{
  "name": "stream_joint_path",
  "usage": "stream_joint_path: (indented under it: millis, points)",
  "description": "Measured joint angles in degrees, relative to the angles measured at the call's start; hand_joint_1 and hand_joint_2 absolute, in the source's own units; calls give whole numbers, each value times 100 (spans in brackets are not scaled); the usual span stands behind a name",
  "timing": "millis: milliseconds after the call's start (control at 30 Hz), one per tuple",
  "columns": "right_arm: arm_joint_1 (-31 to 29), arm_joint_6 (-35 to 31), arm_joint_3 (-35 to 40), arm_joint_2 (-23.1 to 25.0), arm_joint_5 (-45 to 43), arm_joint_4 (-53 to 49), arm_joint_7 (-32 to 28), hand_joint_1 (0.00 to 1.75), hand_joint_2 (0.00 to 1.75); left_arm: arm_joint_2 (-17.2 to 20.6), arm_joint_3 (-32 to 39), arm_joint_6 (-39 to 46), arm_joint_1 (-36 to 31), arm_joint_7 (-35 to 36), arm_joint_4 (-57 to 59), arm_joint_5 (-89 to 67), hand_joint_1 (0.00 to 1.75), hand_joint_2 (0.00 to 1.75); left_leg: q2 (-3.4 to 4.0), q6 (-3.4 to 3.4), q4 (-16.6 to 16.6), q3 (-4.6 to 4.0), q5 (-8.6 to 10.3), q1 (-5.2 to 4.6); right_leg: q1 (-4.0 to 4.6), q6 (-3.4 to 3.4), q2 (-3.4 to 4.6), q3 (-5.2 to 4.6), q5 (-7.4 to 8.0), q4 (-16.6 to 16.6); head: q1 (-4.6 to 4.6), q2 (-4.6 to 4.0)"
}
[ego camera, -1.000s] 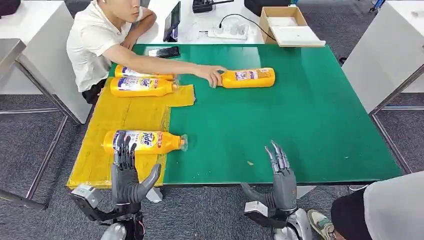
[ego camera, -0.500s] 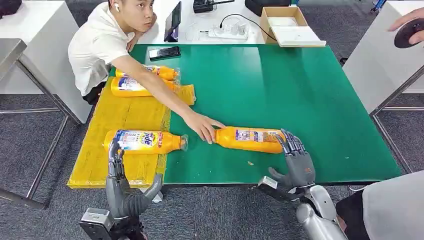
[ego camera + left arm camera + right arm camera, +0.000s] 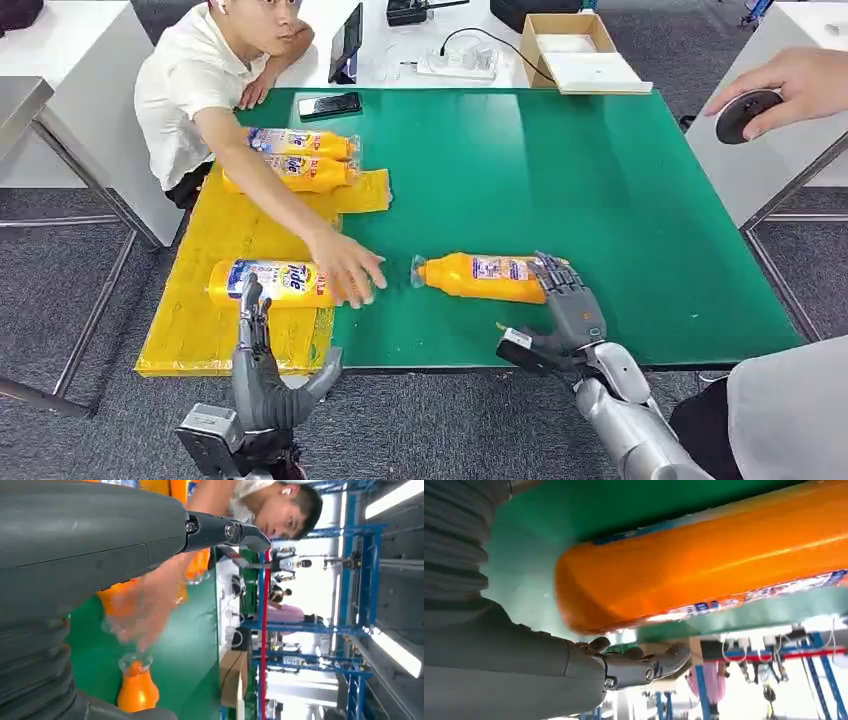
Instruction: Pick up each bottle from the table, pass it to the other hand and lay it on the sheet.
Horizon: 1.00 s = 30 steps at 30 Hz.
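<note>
An orange bottle lies on the green table, its cap pointing left. My right hand is at the bottle's base end with its fingers spread over it and no grip closed. In the right wrist view the bottle lies just off the palm, thumb apart from it. My left hand stands open at the front edge of the yellow sheet. In front of it a bottle lies on the sheet, with a person's hand on its neck end.
Two more bottles lie side by side at the sheet's far end. The seated person's arm stretches across the sheet. Another person's hand holds a dark object at the right. A phone and a cardboard box are at the back.
The person let go of the bottle on the table and moved the hand to the bottle on the sheet. My right hand came forward over the table bottle's base.
</note>
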Motion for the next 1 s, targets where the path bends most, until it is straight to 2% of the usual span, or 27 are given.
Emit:
stream_joint_path:
  millis: [167, 533, 733, 1000]
  points:
    - [-289, 79, 151, 87, 157, 395, 219, 0, 175, -2, -109, -116, -49, 129, 55, 83, 0, 175, 2, 0, 0, 3, 0, 1, 1, 0, 1, 0, 0, 0, 0, 0]
    - [-472, 90, 245, 153, 177, 684, 256, 0, 175, 0, -151, -125, -95, 144, 98, 100, 0, 175, 3, 0, 0, 5, 0, 1, 1, 0, 1, 2, 0, 0, 0, 0]
    - [-616, 138, 380, 162, 463, 793, 796, 0, 175, 26, -184, -479, -102, 431, 107, 369, 0, 175, 3, 0, 0, 11, 0, 1, 1, 0, 1, 5, 0, -1, 0, 0]
    - [-883, 897, 526, 164, 691, 939, 1739, 0, 175, 153, -264, -953, -80, 944, 44, 544, 0, 175, 4, 0, 0, 45, -1, 0, 0, -1, 1, 39, 0, -5, 0, 0]
